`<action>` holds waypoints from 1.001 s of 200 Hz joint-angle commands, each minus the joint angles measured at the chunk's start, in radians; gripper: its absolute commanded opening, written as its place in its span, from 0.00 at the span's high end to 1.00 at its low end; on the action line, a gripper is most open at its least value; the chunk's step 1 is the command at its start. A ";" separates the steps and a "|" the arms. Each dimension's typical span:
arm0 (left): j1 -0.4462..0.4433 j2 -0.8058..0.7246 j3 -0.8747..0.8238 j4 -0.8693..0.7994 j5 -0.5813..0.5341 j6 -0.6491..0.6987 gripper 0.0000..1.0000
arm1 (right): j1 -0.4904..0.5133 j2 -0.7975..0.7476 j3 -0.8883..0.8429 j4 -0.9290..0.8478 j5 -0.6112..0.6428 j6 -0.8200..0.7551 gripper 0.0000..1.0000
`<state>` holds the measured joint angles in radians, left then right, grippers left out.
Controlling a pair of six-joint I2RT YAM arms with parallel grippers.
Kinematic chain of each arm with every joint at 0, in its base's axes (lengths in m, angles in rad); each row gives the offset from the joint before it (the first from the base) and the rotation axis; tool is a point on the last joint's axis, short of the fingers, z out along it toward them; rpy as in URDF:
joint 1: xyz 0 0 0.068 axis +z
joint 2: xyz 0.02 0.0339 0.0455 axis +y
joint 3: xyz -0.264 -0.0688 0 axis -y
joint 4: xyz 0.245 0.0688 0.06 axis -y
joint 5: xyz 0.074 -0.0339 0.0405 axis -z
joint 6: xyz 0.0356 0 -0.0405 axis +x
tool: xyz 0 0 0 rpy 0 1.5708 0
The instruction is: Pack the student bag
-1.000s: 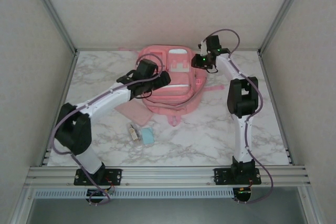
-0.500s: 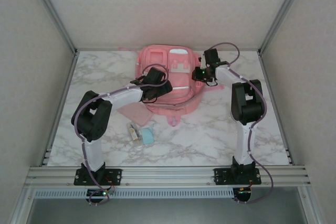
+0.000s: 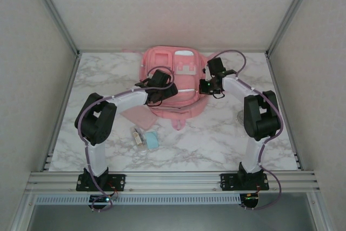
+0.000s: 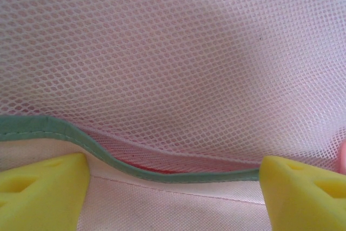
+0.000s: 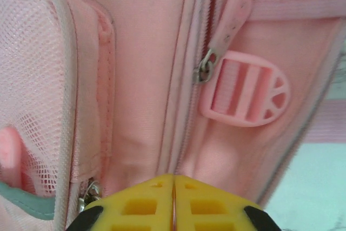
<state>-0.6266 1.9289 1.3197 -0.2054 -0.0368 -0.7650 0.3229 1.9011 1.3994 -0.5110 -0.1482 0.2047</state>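
Left gripper [image 4: 173, 187]: yellow fingertips spread wide, nothing between them, poised over the bag's front. Right gripper [image 5: 174, 204]: fingertips pressed together with no gap showing; whether they pinch any fabric cannot be told.

Student bag [image 3: 184, 101]: a pink backpack lying flat, front upward, at the far centre of the marble table [image 3: 216, 139], with one gripper at each side of its middle.

Mesh pocket [image 4: 173, 68]: pink netting edged with a grey-green binding [image 4: 108, 158], directly ahead of the left fingertips, its mouth slightly slack.

Flat pink pouch [image 3: 138, 116]: on the table just beside the bag's near left edge, partly under the left arm.

Light-blue block [image 3: 152, 140] and, touching or just beside it, a small pale item [image 3: 139, 136] of uncertain kind: both on the table, nearer the arm bases and apart from the bag.

Pink plastic buckle [image 5: 246, 90] and pink zip pull [image 5: 227, 25]: on the bag's right side, just beyond the right fingertips; the zip there appears closed.

Progress, as judged: packing is unfinished. At least four loose items lie outside the bag, neither gripper carries one, and the bag's contents cannot be seen.
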 commanded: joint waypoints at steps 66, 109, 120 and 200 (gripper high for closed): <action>-0.025 -0.158 0.002 -0.100 0.172 0.001 0.15 | -0.026 0.226 0.397 -0.200 0.094 -0.447 0.74; -0.031 -0.226 -0.115 -0.085 0.175 -0.057 0.14 | -0.048 0.325 0.504 -0.215 0.083 -0.598 0.70; -0.029 -0.236 -0.132 -0.093 0.153 -0.052 0.14 | -0.061 0.362 0.572 -0.243 0.040 -0.560 0.65; -0.008 -0.262 -0.206 -0.074 0.120 -0.078 0.13 | -0.085 0.473 0.658 -0.301 -0.248 -0.342 0.53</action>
<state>-0.6403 1.7016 1.1290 -0.2646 0.1066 -0.8345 0.2298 2.3463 2.0739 -0.7910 -0.2592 -0.2073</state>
